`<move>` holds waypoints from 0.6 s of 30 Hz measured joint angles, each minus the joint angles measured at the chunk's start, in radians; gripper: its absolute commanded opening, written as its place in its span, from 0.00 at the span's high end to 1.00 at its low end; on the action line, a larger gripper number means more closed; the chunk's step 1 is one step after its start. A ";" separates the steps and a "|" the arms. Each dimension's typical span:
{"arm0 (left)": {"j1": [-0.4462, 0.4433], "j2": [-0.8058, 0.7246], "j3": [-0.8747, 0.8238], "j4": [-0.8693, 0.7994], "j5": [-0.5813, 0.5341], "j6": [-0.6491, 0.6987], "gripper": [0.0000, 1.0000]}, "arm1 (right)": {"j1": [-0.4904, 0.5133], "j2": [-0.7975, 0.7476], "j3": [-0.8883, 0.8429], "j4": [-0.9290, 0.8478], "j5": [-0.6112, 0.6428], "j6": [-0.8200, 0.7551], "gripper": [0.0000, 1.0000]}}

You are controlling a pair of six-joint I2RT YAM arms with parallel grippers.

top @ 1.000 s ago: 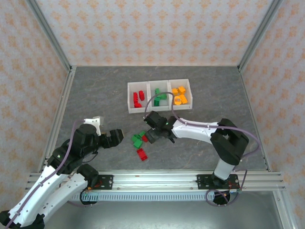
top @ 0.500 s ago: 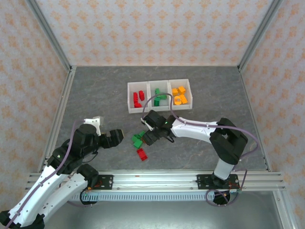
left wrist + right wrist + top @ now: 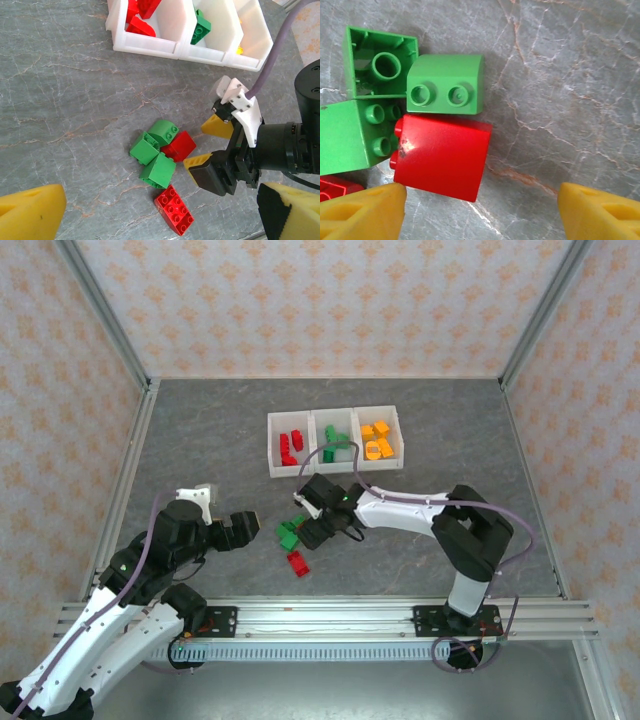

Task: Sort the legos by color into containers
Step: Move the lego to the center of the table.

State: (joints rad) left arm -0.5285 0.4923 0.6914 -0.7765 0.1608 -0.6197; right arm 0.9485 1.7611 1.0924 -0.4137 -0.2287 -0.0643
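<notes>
My right pincer (image 3: 480,212) hung open and empty astride the red brick (image 3: 442,157), which lay at six o'clock of a green brick (image 3: 445,84). The red bin (image 3: 290,470) stood at twelve. I judged the brick light, hard and slick, best pinched by its flat sides.

**Clearance: Mid-Table Crowded, Sides Open**

The containers (image 3: 335,440) block the far middle of the table (image 3: 200,440). Toward the near edge lies a tight cluster of legos (image 3: 290,534), with the right gripper (image 3: 304,520) just beside it on the right and a lone red brick (image 3: 297,563) just nearer. The left gripper (image 3: 250,529) stands to its left. Bare surface runs along both side edges.
</notes>
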 measured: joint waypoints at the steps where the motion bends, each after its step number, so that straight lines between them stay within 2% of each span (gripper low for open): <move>1: 0.000 0.000 0.000 0.000 0.000 0.000 0.01 | 0.000 0.003 0.000 0.000 0.000 0.000 0.23; 10: 0.000 -0.001 0.000 0.000 0.000 0.000 0.01 | -0.018 0.063 0.013 0.015 0.021 0.062 0.30; 18: 0.000 -0.013 0.000 -0.002 0.000 0.000 0.01 | -0.119 0.055 0.013 0.005 0.074 0.120 0.30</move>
State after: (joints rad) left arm -0.5285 0.4793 0.6914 -0.7780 0.1604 -0.6197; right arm 0.8299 1.8164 1.1053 -0.4091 -0.1551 0.0559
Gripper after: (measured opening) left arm 0.992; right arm 0.687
